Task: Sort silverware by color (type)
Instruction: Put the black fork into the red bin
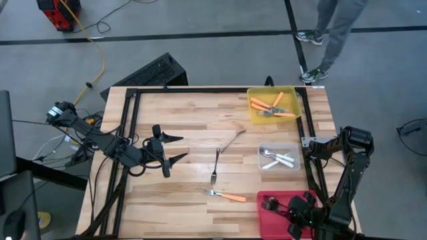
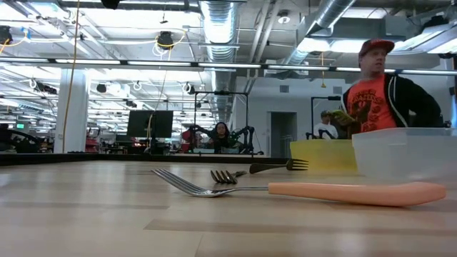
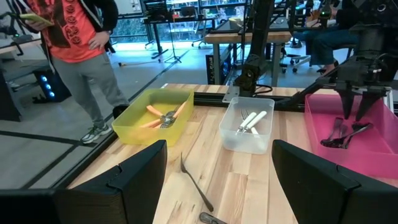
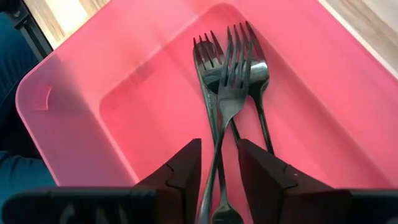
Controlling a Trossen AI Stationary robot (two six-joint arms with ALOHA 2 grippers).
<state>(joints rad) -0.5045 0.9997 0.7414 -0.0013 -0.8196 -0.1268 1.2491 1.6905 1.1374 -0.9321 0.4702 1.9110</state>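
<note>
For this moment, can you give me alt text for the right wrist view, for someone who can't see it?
Looking down between the right gripper's two dark fingers into the red bin, a dark fork sits in the parted jaws, its tines resting across other dark forks on the bin floor. A strip of wooden table shows beyond the bin's far rim.

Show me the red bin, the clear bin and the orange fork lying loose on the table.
red bin (image 4: 68, 118), right wrist view, bare floor of the bin.
clear bin (image 1: 293, 155), high view, its right wall.
orange fork (image 2: 357, 192), low view, middle of its handle.
</note>
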